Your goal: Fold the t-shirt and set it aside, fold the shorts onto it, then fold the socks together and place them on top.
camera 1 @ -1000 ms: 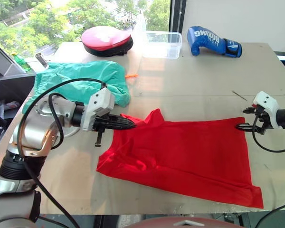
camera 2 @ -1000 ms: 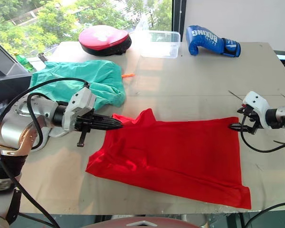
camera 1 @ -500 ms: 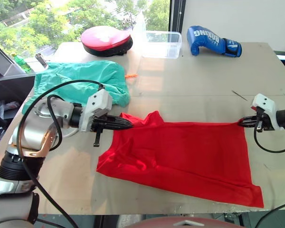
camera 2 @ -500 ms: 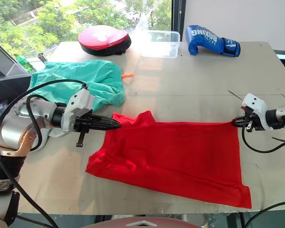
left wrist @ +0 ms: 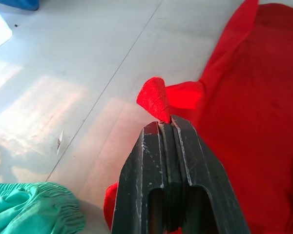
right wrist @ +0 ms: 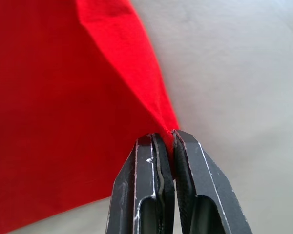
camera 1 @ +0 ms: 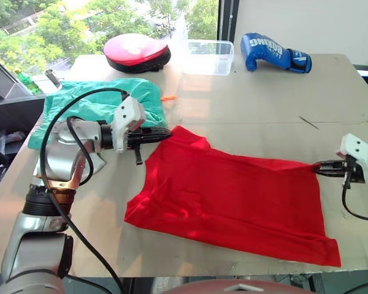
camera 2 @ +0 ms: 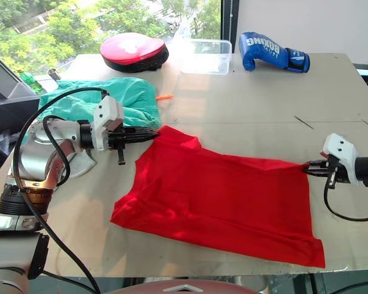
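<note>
The red t-shirt (camera 1: 233,196) lies spread over the near half of the table. Its far edge is lifted and pulled taut between my two grippers. My left gripper (camera 1: 167,132) is shut on the shirt's far left corner, seen close in the left wrist view (left wrist: 165,127). At the shirt's far right corner, my right gripper (camera 1: 319,165) is shut on the fabric (right wrist: 136,92). The teal-green shorts (camera 1: 92,104) lie crumpled at the table's left, behind my left arm. The socks are partly in view behind my left arm.
At the table's far edge sit a red and black round pad (camera 1: 137,52), a clear plastic box (camera 1: 209,57) and a blue boxing glove (camera 1: 275,52). A green bottle (camera 1: 26,78) stands off the table's left side.
The right gripper closed on the shirt's far right corner and drew it toward the front. The left gripper moved back with its corner, stretching the far edge.
</note>
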`<state>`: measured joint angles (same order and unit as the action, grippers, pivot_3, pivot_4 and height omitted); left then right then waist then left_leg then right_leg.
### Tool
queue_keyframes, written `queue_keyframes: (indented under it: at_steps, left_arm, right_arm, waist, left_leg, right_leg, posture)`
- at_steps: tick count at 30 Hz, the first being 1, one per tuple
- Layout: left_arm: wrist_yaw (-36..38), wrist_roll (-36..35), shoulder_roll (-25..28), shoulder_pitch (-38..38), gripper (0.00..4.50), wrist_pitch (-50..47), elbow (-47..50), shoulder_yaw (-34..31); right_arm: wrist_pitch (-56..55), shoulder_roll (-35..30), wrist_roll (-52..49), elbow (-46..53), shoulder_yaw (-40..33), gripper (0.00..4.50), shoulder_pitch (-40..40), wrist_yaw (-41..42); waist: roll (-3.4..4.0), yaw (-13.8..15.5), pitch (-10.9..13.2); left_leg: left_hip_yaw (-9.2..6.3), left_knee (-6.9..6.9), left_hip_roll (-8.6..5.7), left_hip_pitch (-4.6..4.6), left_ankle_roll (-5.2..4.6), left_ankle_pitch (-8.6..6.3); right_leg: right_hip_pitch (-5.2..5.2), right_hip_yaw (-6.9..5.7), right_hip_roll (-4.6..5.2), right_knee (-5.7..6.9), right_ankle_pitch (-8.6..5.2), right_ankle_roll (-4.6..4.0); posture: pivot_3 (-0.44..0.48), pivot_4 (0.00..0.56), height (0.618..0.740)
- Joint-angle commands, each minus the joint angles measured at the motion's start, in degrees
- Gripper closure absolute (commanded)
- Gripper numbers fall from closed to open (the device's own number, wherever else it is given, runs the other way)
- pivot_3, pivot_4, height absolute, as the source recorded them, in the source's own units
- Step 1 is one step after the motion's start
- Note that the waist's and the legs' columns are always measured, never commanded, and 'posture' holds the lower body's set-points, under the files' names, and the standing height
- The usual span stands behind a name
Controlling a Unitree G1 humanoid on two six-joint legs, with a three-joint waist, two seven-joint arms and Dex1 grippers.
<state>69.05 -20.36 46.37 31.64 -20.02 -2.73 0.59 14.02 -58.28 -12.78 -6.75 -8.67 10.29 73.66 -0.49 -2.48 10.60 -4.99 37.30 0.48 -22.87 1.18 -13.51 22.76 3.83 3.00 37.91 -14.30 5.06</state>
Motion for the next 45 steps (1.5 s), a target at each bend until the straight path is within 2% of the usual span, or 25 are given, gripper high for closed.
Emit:
queue_keyframes:
  at_steps: [1,9,16,33,36,40,43,44,45]
  left_arm:
    - [1.9,1.1,1.6,-0.7,4.50,2.9,-0.8,-0.3]
    - [4.8,4.4,2.8,-2.2,4.50,7.1,-5.4,1.0]
    - [4.9,7.1,2.6,-3.6,4.50,11.4,-6.9,2.2]
    - [5.3,9.4,2.6,-5.7,4.50,13.9,-8.0,3.5]
    - [5.5,10.2,2.9,-6.1,4.50,14.7,-8.5,3.9]
    - [5.7,10.5,3.0,-6.5,4.50,14.2,-8.5,3.9]
    - [5.8,10.7,3.0,-6.8,4.50,14.5,-8.6,4.0]
    - [5.8,10.9,3.0,-6.8,4.50,14.5,-8.7,4.1]
    - [5.9,11.0,3.0,-6.7,4.50,14.7,-9.0,4.1]
  right_arm:
    - [0.1,-0.9,-1.5,6.2,-3.4,4.48,-4.2,-1.4]
    - [-2.3,-1.0,-0.2,8.2,-4.0,4.48,-11.1,-4.3]
    - [-4.2,-1.2,0.5,8.3,-3.1,4.48,-12.3,-5.1]
    - [-0.4,-2.6,-2.3,14.7,-2.0,4.48,-17.5,-2.2]
    - [2.0,-3.7,-3.4,16.0,-2.2,3.51,-19.3,-1.0]
    - [5.2,-4.9,-5.7,18.2,-3.2,1.83,-21.9,0.3]
    - [6.9,-4.6,-7.8,19.5,-4.4,0.36,-23.0,0.5]
    - [7.1,-4.5,-8.2,19.7,-4.8,0.10,-23.1,0.3]
    - [7.0,-4.1,-8.4,19.7,-5.2,0.10,-23.1,0.0]
  waist:
    - [0.00,0.1,0.0]
    - [0.00,0.1,0.0]
    - [-0.01,0.2,0.0]
    - [-0.03,0.2,0.0]
    - [-0.03,0.2,0.0]
    - [-0.06,0.3,0.0]
    - [-0.07,0.3,0.0]
    - [-0.08,0.3,0.0]
    - [-0.09,0.3,0.0]
  left_leg:
    - [0.00,0.00,0.00,0.00,0.00,0.00]
    - [0.00,0.02,0.00,0.00,0.00,0.00]
    - [0.00,0.02,0.00,0.00,0.00,0.00]
    - [0.00,0.02,0.01,0.00,0.00,0.00]
    - [0.00,0.02,0.01,0.00,0.00,0.00]
    - [-0.01,0.02,0.01,0.00,0.00,0.00]
    - [-0.01,0.03,0.01,0.00,0.00,0.00]
    - [-0.01,0.03,0.01,0.00,0.00,0.00]
    - [-0.01,0.03,0.01,0.01,0.00,0.00]
  right_leg:
    - [0.00,0.00,-0.01,0.01,0.00,0.00]
    - [-0.01,0.00,0.00,0.00,0.00,0.00]
    - [-0.01,0.00,0.00,0.00,0.00,0.00]
    - [-0.03,0.00,-0.01,0.00,0.00,0.00]
    - [-0.03,0.00,-0.01,-0.01,0.00,0.00]
    - [-0.04,0.00,0.00,-0.01,0.00,0.00]
    - [-0.04,0.00,0.00,-0.01,0.00,0.01]
    - [-0.05,0.00,0.00,-0.01,0.00,0.01]
    - [-0.05,0.00,-0.01,-0.01,0.00,0.01]
  posture:
    - [0.000,0.150,0.731]
    - [0.000,0.150,0.731]
    - [0.000,0.150,0.731]
    - [0.000,0.150,0.731]
    - [0.000,0.150,0.731]
    - [0.000,0.150,0.731]
    - [0.000,0.150,0.731]
    - [0.000,0.150,0.731]
    - [0.000,0.150,0.731]
